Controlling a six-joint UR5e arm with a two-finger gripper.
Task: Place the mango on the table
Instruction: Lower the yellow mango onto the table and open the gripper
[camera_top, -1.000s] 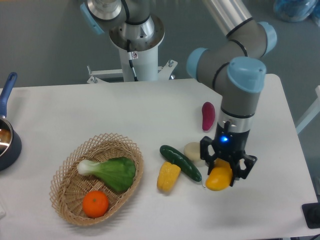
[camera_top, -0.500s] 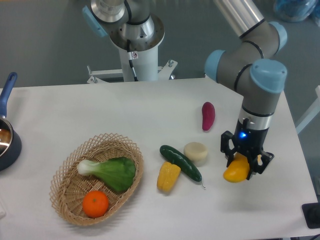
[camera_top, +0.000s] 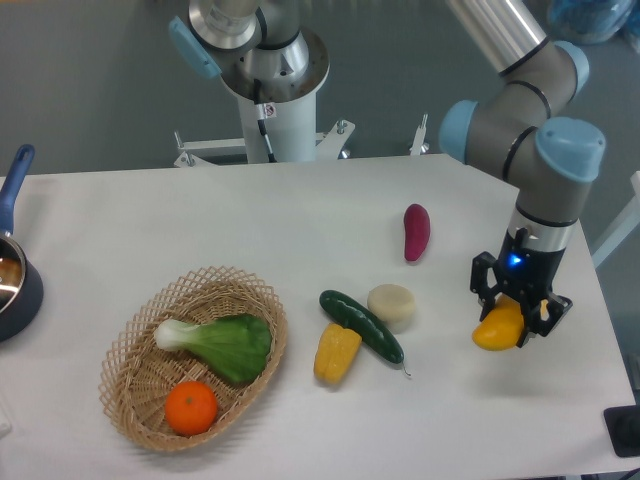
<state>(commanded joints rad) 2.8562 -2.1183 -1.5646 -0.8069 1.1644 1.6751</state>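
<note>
Down at about 7 o'clock on the table (camera_top: 150, 215), the basket (camera_top: 130, 350) holds a bok choy (camera_top: 222, 343) and, nearer the front rim, an orange (camera_top: 190, 408). At 9 o'clock a dark pot (camera_top: 14, 285) with a blue handle sits half out of view; something brownish shows inside it, but I cannot tell what. I can read no writing or labels anywhere.

My arm comes in from 1 o'clock, bends at the blue-capped joints and slants down over the right side of the table, at about 4 o'clock. My gripper (camera_top: 520, 318) points downward with a blue light lit on the wrist above it. Its two black fingers are closed around the mango (camera_top: 498, 328), which sticks out toward the front left of them. The mango hangs above the tabletop.

Near the centre lie a cucumber (camera_top: 361, 325), a corn cob (camera_top: 337, 353) below its left end, and a pale round block (camera_top: 391, 305) touching its upper side. A purple sweet potato (camera_top: 416, 231) lies at 2 o'clock, well apart from my gripper.
</note>
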